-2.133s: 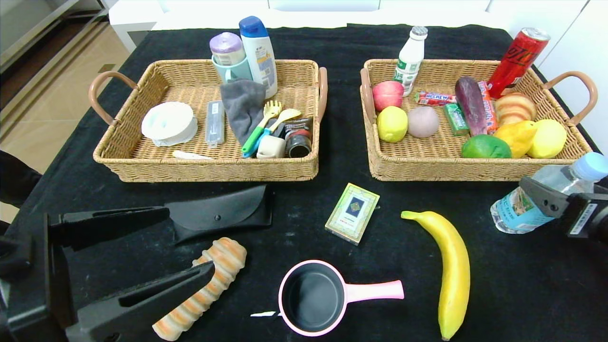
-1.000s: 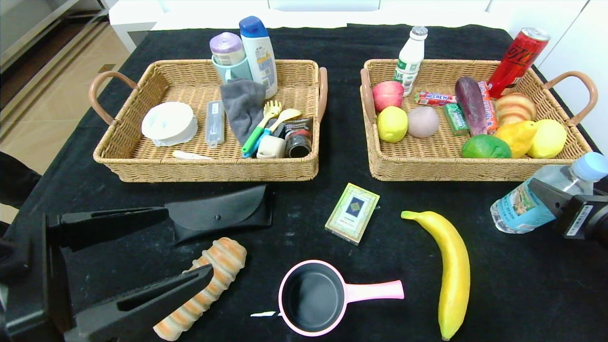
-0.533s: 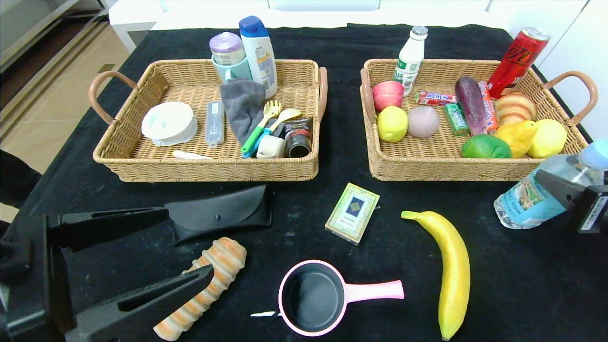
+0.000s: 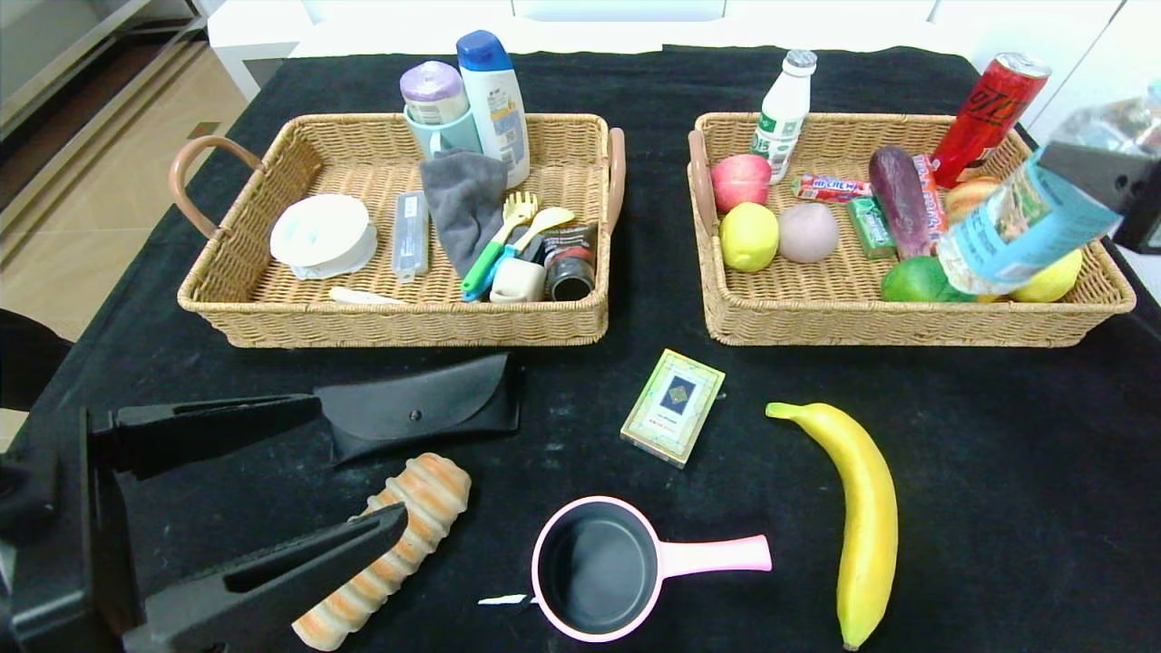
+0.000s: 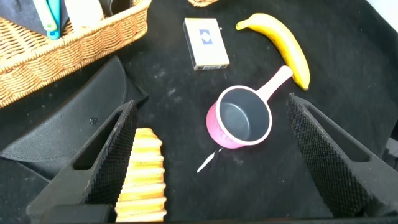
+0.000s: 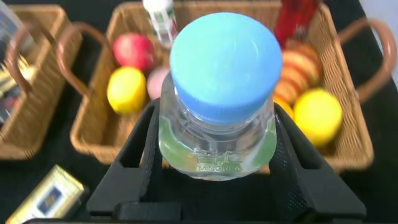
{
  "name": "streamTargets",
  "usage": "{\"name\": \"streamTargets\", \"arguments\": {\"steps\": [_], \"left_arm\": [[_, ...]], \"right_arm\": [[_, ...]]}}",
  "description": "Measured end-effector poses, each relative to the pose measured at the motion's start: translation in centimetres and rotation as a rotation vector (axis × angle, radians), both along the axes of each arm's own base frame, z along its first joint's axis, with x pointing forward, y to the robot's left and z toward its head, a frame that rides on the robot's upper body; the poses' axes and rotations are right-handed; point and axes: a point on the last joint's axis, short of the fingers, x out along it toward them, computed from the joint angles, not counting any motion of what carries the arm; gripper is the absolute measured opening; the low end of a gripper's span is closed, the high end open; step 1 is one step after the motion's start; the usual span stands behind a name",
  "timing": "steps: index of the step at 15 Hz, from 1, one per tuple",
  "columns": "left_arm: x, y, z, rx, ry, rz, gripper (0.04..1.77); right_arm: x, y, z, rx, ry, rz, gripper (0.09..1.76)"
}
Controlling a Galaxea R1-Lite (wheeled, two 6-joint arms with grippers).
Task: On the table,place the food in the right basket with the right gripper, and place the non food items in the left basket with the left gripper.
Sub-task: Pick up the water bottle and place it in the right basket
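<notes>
Two wicker baskets sat on our black-clothed table (image 4: 590, 381); over the right wicker basket (image 4: 907, 322), our right gripper (image 4: 1102, 181) clamped the clear blue-capped water bottle (image 4: 1016, 227), tilted. Releasing carelessly risked toppling the red can (image 4: 989, 104) in that basket. Our left gripper (image 4: 354, 472) gaped empty.

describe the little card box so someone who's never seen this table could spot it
On the black table, look at the bare strip in front of the gap between the two wicker baskets. The card box lies flat there, between the glasses case and the banana: small, cream-and-green, with a dark diamond on top.
</notes>
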Motion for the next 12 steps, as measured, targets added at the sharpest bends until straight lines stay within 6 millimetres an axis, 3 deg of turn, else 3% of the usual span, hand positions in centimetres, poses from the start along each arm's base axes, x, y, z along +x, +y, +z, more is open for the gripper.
{"name": "streamTargets", "arguments": {"steps": [7,12], "left_arm": [[0.0,0.1,0.2,-0.004,-0.006,0.004,1.72],[-0.1,0.1,0.2,0.001,-0.016,0.005,1.72]], "right_arm": [[7.3,3.0,4.6,0.001,-0.053,0.019,1.02],[12.4,4.1,5.6,-0.008,-0.028,-0.003,1.02]]}}
